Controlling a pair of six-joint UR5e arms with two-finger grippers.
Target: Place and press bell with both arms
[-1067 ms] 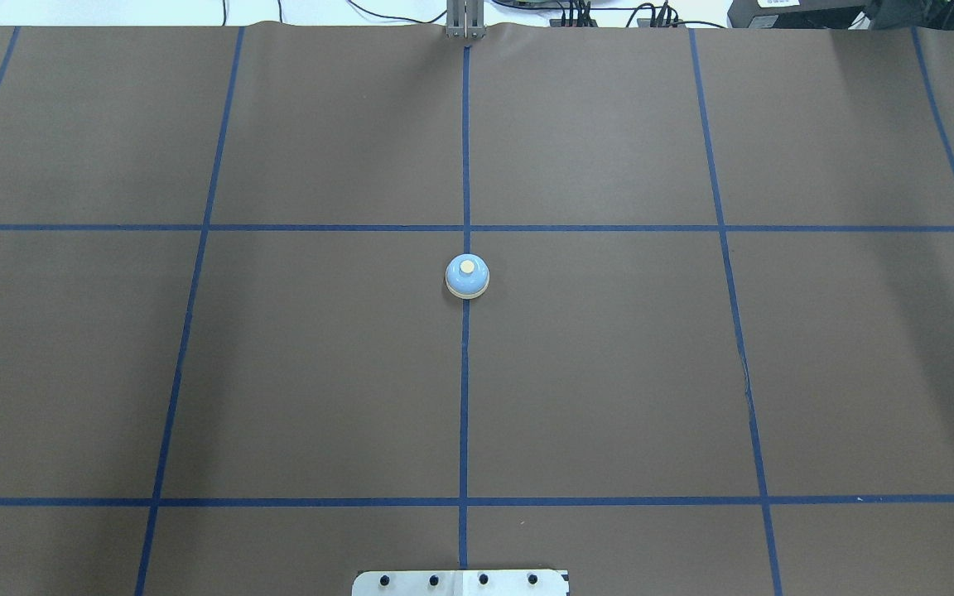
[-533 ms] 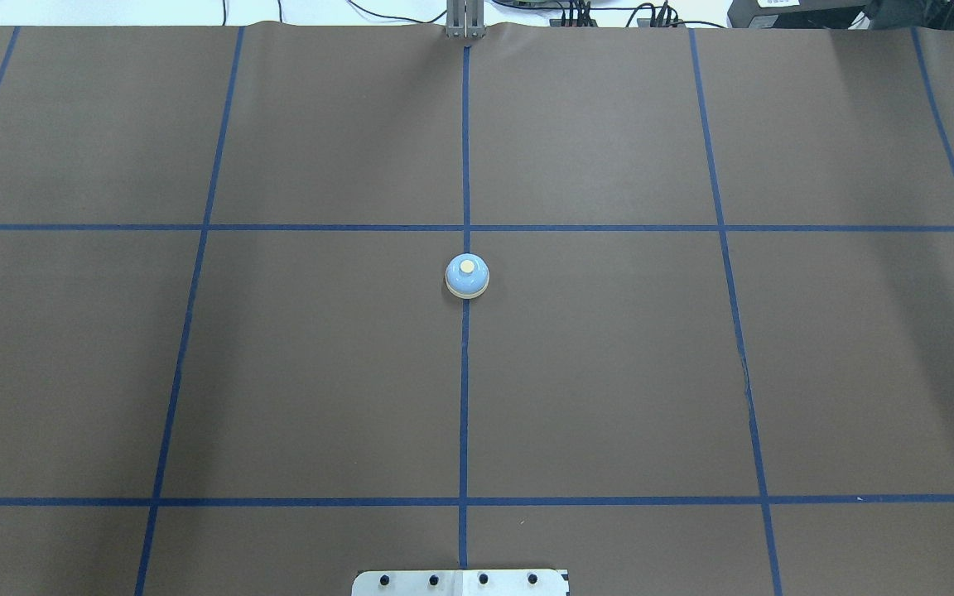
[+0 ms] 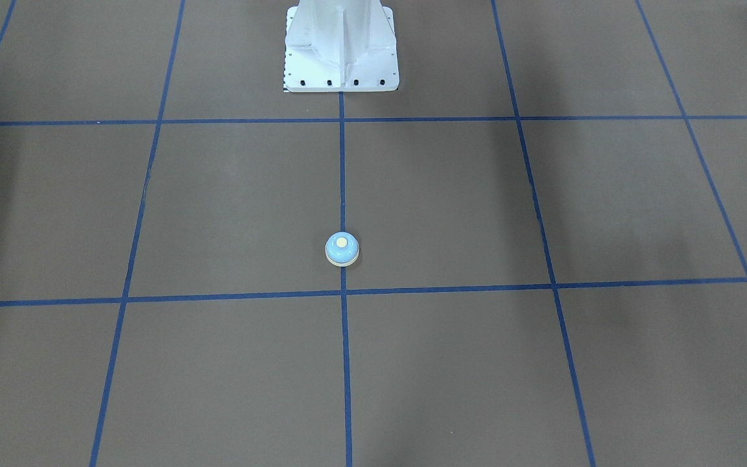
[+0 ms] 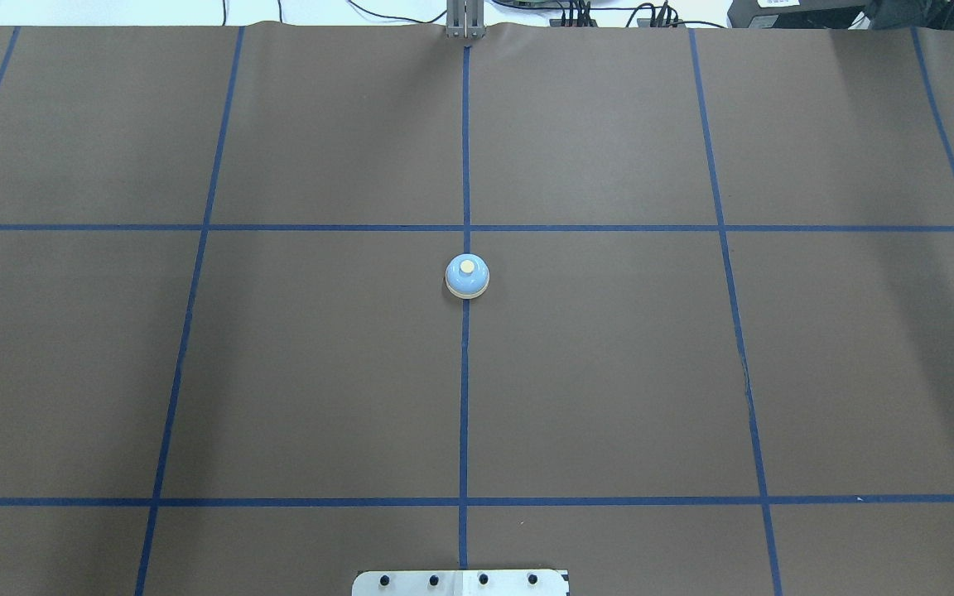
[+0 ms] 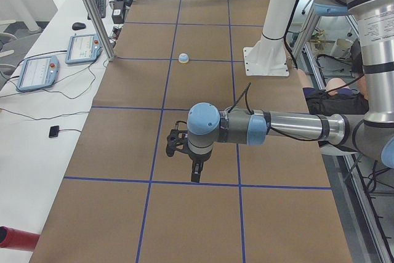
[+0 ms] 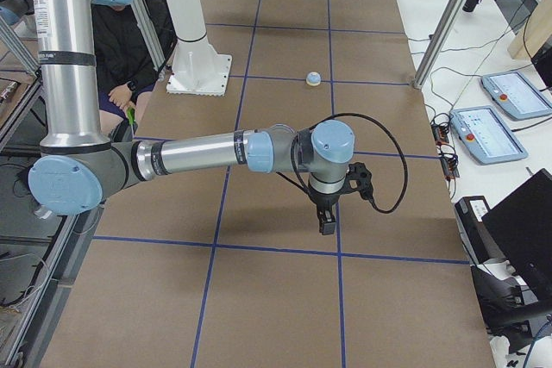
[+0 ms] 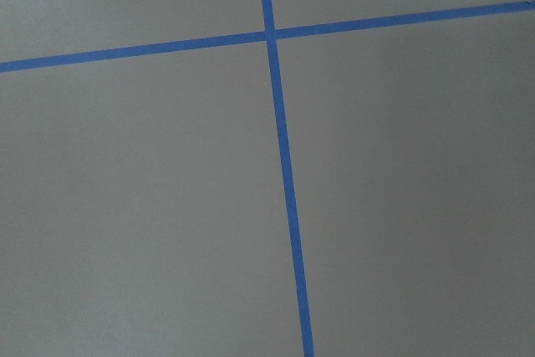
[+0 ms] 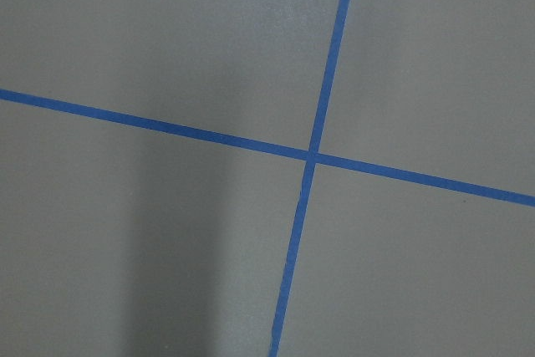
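Blue bell (image 4: 467, 276) on ctr tape line (image 4: 464, 397), pedestal (image 3: 341, 48) nearby; L hand (image 5: 194, 174), R hand (image 6: 327, 223) far off, grip unclear.

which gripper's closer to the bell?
Neither clearly. Left gripper hangs far to the left of the bell, right gripper about as far to its right.

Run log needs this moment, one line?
bell upright on tape line | left pincer far from bell, state unclear | right pincer likewise
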